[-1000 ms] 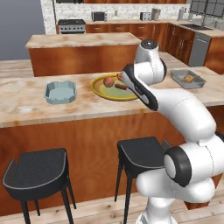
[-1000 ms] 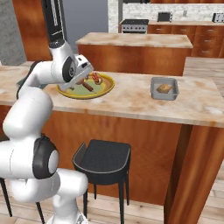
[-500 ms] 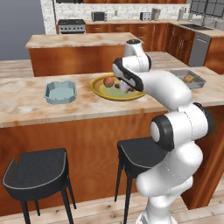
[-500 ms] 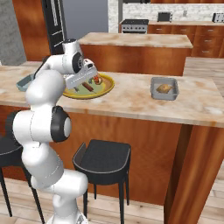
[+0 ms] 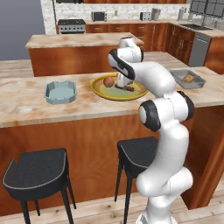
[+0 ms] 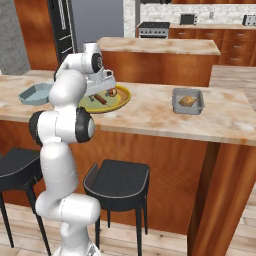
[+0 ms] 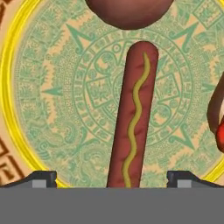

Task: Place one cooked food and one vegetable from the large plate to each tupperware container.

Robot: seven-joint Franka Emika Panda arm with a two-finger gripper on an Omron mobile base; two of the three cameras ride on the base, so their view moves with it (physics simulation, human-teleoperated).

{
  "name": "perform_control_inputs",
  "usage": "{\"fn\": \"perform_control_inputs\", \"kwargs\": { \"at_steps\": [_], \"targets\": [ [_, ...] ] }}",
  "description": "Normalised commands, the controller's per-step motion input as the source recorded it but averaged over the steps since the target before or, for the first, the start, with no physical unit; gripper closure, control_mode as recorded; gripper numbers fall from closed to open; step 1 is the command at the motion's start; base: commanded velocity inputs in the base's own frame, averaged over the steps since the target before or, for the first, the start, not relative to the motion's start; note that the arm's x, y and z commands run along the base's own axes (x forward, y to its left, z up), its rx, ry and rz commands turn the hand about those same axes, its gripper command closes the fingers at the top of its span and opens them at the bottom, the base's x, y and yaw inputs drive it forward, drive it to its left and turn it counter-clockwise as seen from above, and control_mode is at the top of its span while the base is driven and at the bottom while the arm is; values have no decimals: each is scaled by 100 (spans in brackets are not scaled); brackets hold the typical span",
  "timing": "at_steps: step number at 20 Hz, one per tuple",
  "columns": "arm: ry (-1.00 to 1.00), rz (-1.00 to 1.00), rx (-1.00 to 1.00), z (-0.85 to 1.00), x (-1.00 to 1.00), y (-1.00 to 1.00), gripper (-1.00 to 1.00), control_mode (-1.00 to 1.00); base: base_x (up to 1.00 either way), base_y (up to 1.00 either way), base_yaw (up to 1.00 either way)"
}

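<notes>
Now the gripper [image 7: 112, 177] has swung down over the plate [image 7: 52, 92], fingers spread astride the hot dog [image 7: 133, 118] at centre frame, ready to grab.

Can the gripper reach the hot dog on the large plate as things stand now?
Probably yes. The gripper is open above the large plate, and the hot dog lies lengthwise between its fingers, nothing covering it. The round brown food sits beyond its far end, out of the way.
</notes>
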Motion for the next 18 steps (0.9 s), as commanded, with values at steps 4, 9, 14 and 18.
{"fn": "perform_control_inputs", "kwargs": {
  "at_steps": [4,9,14,18],
  "targets": [
    [5,1,0,-28,69,-5,-100,-100,0,0,0],
    [-2,0,0,-38,1,-6,-100,-100,0,0,0],
    [-6,-3,0,-44,-64,-35,100,-100,0,0,0],
    [-13,-7,1,-38,-66,-45,100,-100,0,0,0]
  ]
}}
